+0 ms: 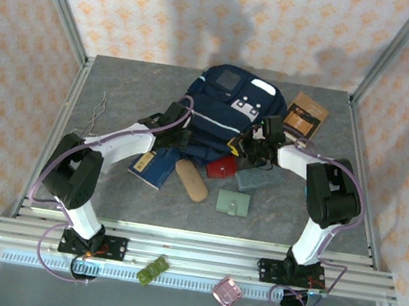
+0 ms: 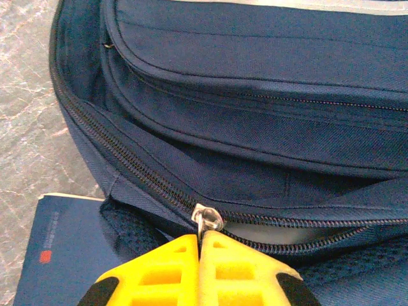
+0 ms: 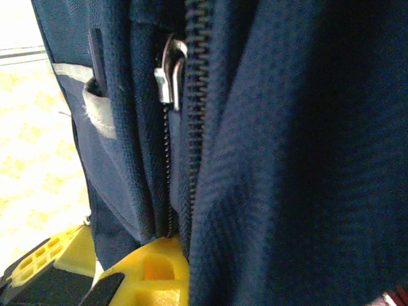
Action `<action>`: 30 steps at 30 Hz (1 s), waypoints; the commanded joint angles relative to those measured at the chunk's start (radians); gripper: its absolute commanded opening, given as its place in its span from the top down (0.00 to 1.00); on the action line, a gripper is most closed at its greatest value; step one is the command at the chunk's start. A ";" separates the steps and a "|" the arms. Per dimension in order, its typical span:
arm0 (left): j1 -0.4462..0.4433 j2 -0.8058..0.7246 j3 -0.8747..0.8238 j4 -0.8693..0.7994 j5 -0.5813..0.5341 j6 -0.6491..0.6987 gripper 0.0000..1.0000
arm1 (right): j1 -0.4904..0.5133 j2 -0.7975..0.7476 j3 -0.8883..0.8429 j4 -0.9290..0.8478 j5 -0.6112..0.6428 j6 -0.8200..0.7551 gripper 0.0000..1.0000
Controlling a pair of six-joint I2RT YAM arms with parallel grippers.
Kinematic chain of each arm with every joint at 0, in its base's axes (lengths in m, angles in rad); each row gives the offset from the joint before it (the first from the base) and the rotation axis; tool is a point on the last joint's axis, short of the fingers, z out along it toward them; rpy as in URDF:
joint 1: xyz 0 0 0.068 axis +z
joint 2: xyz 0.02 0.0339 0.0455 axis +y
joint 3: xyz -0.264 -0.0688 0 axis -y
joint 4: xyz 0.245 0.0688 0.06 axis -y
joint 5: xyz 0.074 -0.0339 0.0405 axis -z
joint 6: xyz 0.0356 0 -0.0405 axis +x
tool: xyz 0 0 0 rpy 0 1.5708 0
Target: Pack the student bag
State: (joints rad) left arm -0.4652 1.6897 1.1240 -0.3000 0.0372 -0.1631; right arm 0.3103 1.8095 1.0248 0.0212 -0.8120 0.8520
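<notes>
the left gripper (image 2: pixel 199 248) is seen pinched tight on the small metal zipper pull (image 2: pixel 208 220) of the student bag (image 2: pixel 255 95), with the tab caught between its ribbed yellow fingers (image 2: pixel 159 274). the pull is judged to be held so that the main compartment can be drawn open along the coiled black zipper track; a pale slit is shown just right of the slider. the right gripper (image 3: pixel 115 258) is closed on a fold of the bag's navy fabric, below a second steel slider (image 3: pixel 169 70), presumably so that the cloth is pulled taut against the other arm's tug.

the bag is made of coarse woven navy cloth with piped seams, and padded mesh is visible beneath the zip. it is laid at the middle-back of the grey stone-patterned table (image 1: pixel 120 102), between the two arms. a flat navy booklet (image 2: pixel 57 255) is tucked against its near-left corner, and a red pouch (image 1: pixel 221 167) is laid just in front of it, likely waiting to be packed.
</notes>
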 commanded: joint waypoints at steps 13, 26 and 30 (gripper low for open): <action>0.012 0.075 0.016 0.023 0.000 -0.018 1.00 | -0.020 -0.012 0.017 0.077 0.034 -0.007 1.00; 0.119 -0.040 -0.015 -0.091 -0.243 -0.110 1.00 | -0.048 -0.037 0.055 -0.012 0.088 -0.081 1.00; 0.123 -0.078 -0.004 -0.133 -0.311 -0.130 1.00 | -0.052 -0.040 0.062 -0.018 0.095 -0.084 1.00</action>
State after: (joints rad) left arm -0.4107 1.6722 1.1271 -0.3218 -0.0124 -0.2432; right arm 0.3069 1.8061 1.0519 0.0063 -0.8326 0.8242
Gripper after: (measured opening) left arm 0.059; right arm 0.059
